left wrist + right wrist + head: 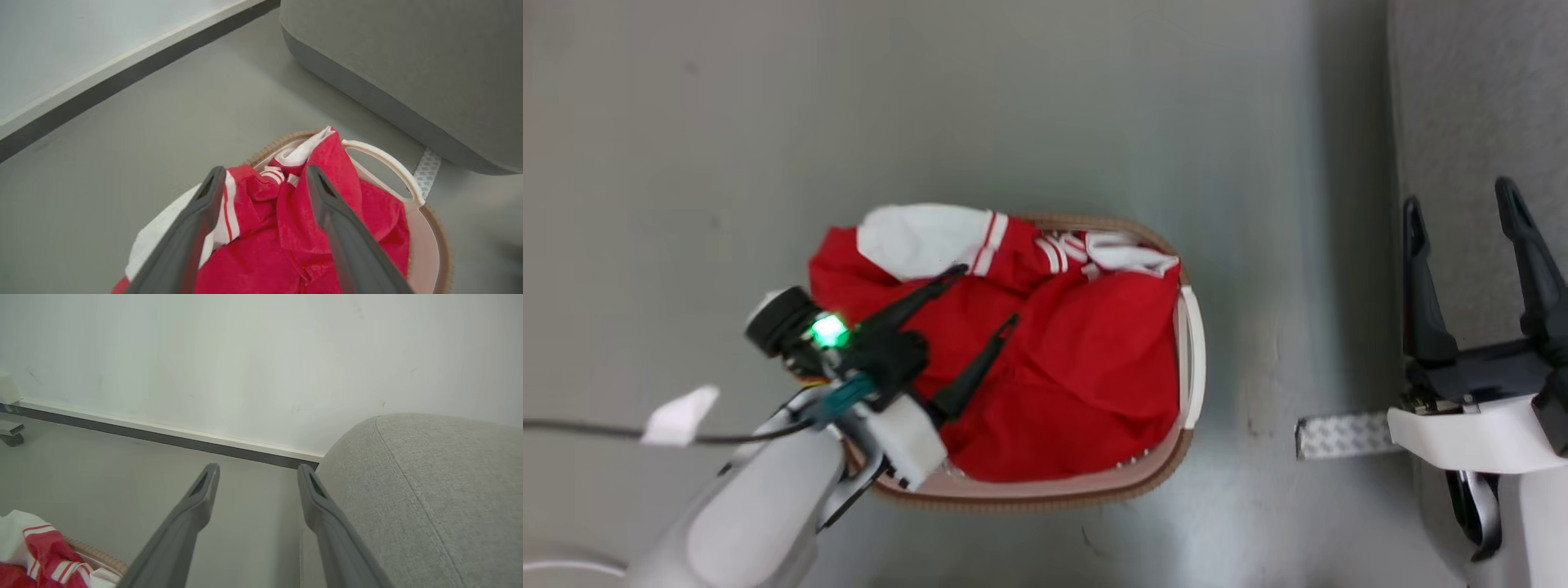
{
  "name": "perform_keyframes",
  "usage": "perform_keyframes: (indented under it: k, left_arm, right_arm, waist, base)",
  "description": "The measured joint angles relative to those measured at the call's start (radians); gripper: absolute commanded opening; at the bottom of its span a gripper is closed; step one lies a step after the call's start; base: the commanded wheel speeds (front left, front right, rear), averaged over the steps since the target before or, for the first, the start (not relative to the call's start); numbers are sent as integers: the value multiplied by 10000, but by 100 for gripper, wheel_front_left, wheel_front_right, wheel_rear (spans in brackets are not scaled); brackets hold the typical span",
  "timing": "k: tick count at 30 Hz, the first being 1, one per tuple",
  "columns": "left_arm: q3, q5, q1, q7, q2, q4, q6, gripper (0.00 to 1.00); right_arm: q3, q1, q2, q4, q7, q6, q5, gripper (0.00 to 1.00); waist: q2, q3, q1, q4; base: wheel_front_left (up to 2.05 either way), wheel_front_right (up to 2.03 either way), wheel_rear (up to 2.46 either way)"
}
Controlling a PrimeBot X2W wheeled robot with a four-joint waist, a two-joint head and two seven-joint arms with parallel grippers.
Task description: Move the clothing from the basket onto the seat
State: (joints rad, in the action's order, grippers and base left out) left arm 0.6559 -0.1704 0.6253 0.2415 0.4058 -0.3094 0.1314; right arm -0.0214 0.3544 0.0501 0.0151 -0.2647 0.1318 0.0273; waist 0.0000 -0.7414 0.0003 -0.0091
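Clothing (1086,367): soft, light; will drape, may snag basket (1094,492) rim. Left gripper (988,294), jaws apart, over it, possibly touching. Pinch a raised central fold.

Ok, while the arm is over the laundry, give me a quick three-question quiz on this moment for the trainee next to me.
1. True or false: the bright red fabric garment with white sleeve panels lies piled in the oval cream-white plastic laundry basket.
2. The left gripper, over the garment, is: A) open; B) shut on the garment; C) shut on the basket's handle.
3. Fill in: the right gripper, open, sits by the large light grey fabric-upholstered ____.
Key: 1 true; 2 A; 3 seat.
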Motion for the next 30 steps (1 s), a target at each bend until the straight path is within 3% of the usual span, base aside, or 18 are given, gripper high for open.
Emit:
perform_keyframes:
  k: [3, 10, 15, 23, 24, 25, 26, 30]
  left_arm:
    - [890, -395, 696, -556, -27, -562, 0, 100]
    - [2115, -2207, 1767, -1526, -704, -1714, 0, 100]
    - [2533, -3429, 2212, -1804, -1170, -2474, 0, 100]
    - [3116, -4199, 2778, -1509, -1841, -3973, 0, 100]
    - [3283, -4243, 2807, -1419, -1916, -4071, 0, 89]
    - [3461, -4312, 2853, -1308, -1971, -4186, 0, 36]
    - [3653, -4408, 2909, -1151, -2002, -4293, 0, 0]
    - [4238, -5007, 2939, -610, -2121, -4583, 0, 0]
  right_arm:
    - [157, 198, 0, 169, -2, 0, 115, 100]
    - [299, 382, 4, 468, 0, 0, 253, 100]
    - [439, 444, -2, 556, 0, 0, 431, 100]
    - [458, 372, 0, 690, 0, 0, 612, 100]
    - [454, 353, 0, 686, 0, 0, 627, 100]
    - [456, 338, 0, 677, 0, 0, 650, 100]
    - [464, 332, 0, 660, 0, 0, 675, 100]
    - [466, 314, 0, 527, 0, 0, 698, 100]
  waist:
    - [0, -618, 0, -84]
    - [0, -1653, -1, -265]
    - [0, -2102, -2, -341]
    - [0, -2219, -2, -481]
    - [0, -2197, -2, -479]
    - [0, -2166, -2, -479]
    - [0, -2124, -2, -479]
    - [0, -1820, -3, -466]
  base:
    - [0, 0, 0]
    - [0, 0, 0]
    - [0, 0, 0]
    - [0, 0, 0]
    - [0, 0, 0]
    - [0, 0, 0]
    - [0, 0, 0]
    - [0, 0, 0]
